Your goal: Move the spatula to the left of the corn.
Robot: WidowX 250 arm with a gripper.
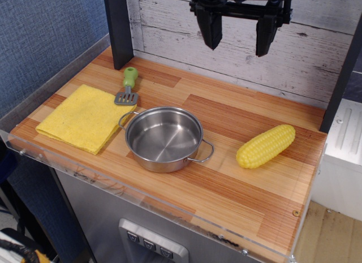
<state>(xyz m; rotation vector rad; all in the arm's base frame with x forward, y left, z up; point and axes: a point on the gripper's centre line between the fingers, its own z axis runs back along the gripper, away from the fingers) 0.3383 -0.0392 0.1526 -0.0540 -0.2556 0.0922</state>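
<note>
The spatula has a light-green handle and a grey slotted blade. It lies on the wooden table at the back left, its blade touching the far corner of the yellow cloth. The yellow corn lies at the right, tilted, right of the pot. My gripper hangs high above the back of the table, in front of the plank wall. Its two black fingers are spread wide and hold nothing. It is well right of and above the spatula.
A steel pot with two loop handles stands mid-table between spatula and corn. A folded yellow cloth lies at the left. A black post stands behind the spatula. The table has a clear plastic rim at the front.
</note>
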